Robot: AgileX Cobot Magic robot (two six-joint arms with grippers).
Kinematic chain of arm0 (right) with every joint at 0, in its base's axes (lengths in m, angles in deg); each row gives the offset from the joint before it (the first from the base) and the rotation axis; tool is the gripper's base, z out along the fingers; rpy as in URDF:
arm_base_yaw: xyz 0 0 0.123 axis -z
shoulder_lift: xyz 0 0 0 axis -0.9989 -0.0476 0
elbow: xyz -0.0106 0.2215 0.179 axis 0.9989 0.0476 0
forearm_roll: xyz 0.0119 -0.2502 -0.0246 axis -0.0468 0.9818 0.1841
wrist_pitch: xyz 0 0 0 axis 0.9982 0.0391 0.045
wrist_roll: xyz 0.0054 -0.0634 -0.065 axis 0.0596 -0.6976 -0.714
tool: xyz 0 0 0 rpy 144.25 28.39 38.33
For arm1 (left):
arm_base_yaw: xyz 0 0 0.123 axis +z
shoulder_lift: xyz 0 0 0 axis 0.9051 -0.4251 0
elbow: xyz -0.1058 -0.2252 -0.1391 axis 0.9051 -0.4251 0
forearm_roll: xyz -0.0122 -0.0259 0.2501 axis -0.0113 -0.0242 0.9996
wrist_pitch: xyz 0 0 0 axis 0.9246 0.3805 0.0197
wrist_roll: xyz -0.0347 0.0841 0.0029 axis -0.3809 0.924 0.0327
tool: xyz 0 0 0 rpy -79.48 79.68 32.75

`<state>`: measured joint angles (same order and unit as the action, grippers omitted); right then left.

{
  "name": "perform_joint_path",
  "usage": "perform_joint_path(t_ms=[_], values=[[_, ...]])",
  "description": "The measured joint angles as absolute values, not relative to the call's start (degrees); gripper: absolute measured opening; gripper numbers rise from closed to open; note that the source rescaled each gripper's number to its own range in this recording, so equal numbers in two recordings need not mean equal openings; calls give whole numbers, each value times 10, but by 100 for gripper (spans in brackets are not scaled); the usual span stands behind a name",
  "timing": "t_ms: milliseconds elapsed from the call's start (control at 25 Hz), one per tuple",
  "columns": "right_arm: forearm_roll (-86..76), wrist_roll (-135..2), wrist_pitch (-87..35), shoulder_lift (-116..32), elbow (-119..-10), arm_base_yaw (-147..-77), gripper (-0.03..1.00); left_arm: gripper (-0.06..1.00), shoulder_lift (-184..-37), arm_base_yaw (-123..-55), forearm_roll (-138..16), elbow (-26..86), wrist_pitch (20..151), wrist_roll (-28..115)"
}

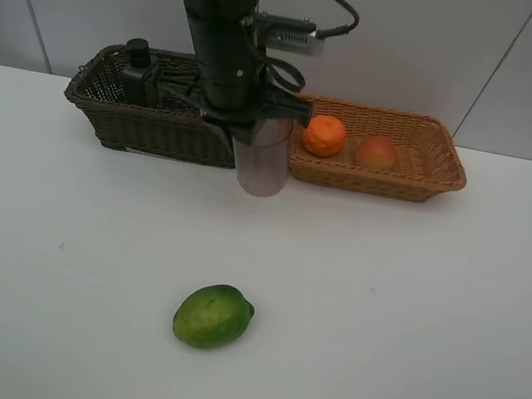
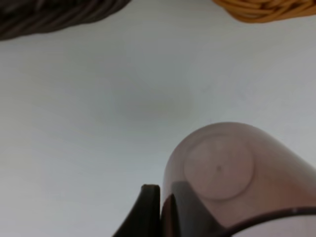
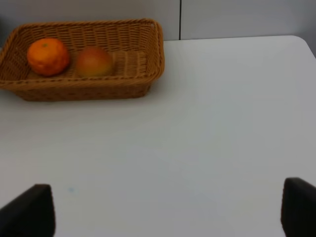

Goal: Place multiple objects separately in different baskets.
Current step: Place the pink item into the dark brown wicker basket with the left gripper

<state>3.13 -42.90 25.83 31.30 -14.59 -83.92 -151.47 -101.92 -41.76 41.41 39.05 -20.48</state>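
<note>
Left tool pinches translucent purplish plastic cup by rim, hanging below it; light, slick, probably flimsy. Right tool wide, empty.

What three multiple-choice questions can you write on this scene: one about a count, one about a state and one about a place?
1. How many fruits lie in the tan basket?
A. one
B. two
C. three

2. The left claw is:
A. shut on the purplish cup
B. open and empty
C. out of view

3. Where is the green fruit?
A. in the tan basket
B. inside the cup
C. on the table

Answers:
1 B: an orange and a peach-like fruit lie in it.
2 A: the cup hangs from it, clear of the table.
3 C: it lies alone on the white top, apart from both.
</note>
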Motion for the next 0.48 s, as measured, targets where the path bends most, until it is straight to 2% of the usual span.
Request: perform_joint_path(t_ms=[280, 480], values=[[31, -429, 258, 313, -146, -839, 97, 0, -1437, -990, -387, 414, 356, -159], [31, -429, 258, 313, -146, -839, 97, 0, -1406, -942, -376, 414, 347, -112]])
